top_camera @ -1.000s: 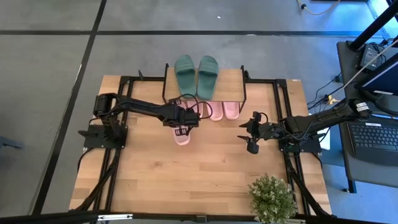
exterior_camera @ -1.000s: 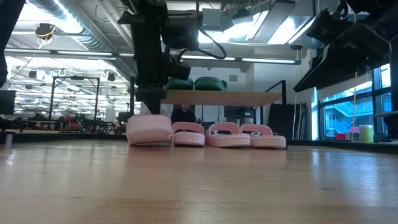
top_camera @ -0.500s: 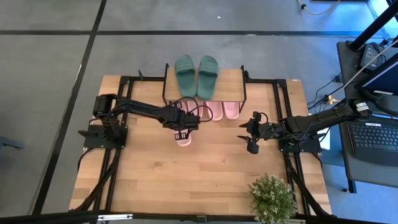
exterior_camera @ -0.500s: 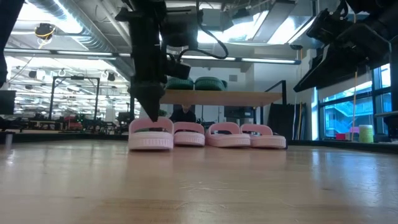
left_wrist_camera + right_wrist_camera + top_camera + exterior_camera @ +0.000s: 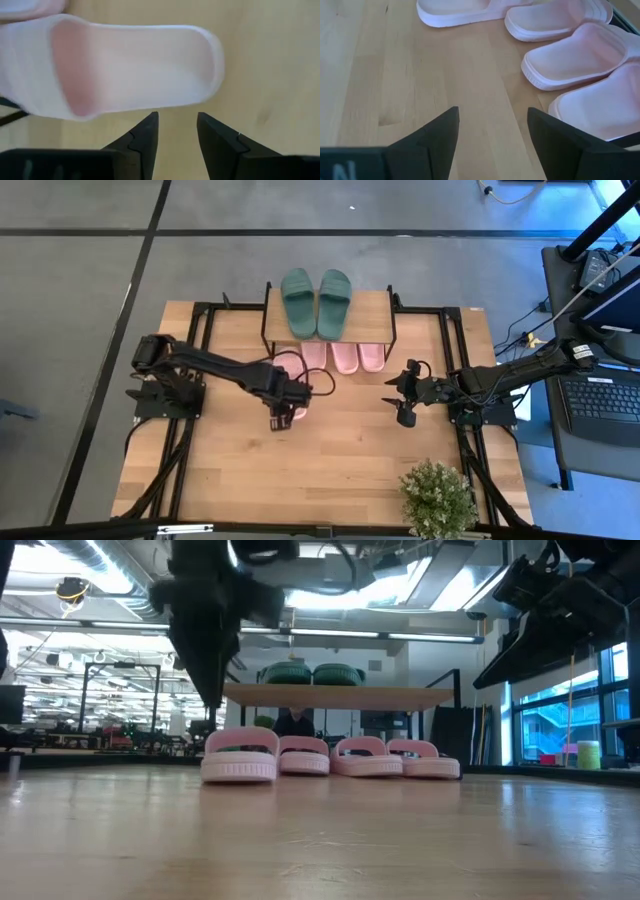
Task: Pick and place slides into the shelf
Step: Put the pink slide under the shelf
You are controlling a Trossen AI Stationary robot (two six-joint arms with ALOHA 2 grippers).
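Note:
The left gripper (image 5: 277, 423) is open and hangs above the table, just on the near side of a pink slide (image 5: 297, 410), touching nothing. In the left wrist view its fingertips (image 5: 177, 117) stand off the side of that slide (image 5: 135, 70). The slide lies sole down on the table (image 5: 240, 755), leftmost in a row with three more pink slides (image 5: 365, 758) at the shelf's front. The green pair (image 5: 316, 302) lies on the shelf's plank top (image 5: 370, 315). The right gripper (image 5: 404, 408) waits open to the right of the row (image 5: 492, 112).
A potted plant (image 5: 437, 498) stands at the table's near right corner. Black frame rails (image 5: 200, 350) run along both sides of the table. Bare wood (image 5: 330, 460) lies between the slides and the near edge.
The left gripper set the pink slide flat on the table beside the other pink ones and came off it. It then rose and drew back toward the table's near left. The slide stays where it was put. The right arm has kept still.

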